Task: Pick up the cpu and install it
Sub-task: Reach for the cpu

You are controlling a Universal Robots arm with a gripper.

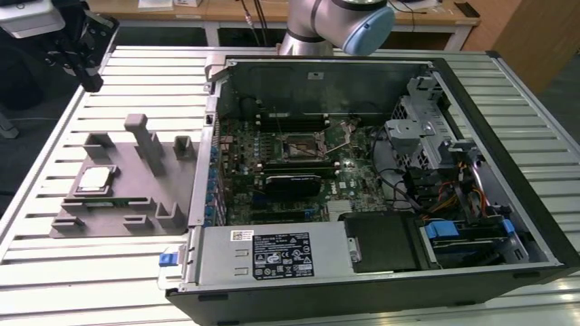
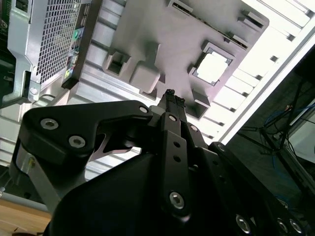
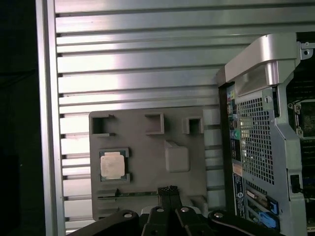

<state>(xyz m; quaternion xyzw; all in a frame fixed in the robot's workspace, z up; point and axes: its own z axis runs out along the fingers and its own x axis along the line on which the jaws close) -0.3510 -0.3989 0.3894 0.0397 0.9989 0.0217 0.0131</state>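
The work stands at the very start of the pick-up, by my reading: the small flat square cpu with its silvery-white metal top [image 1: 94,180] lies in its recess in the grey plastic fixture tray [image 1: 127,204], untouched, on the slatted aluminium table [image 1: 54,272] at the exterior view's left, just beside the open black computer case [image 1: 507,136]. The black two-fingered gripper [image 1: 92,83] hangs well above the table near its far corner, apart from both tray and chip, and carries nothing. In both wrist views its fingertips [image 2: 170,94] are drawn close together with no real gap between them (a narrow, empty pinch). In the first wrist view the cpu [image 3: 112,165] lies off to one side of the line of the gripper [image 3: 169,190], not beneath it. Judging from this, a grasp would call for the jaws to spread wider than the chip, come centred and square over it, and descend gently. The black-framed socket [image 1: 299,145] on the motherboard inside the case looks empty.
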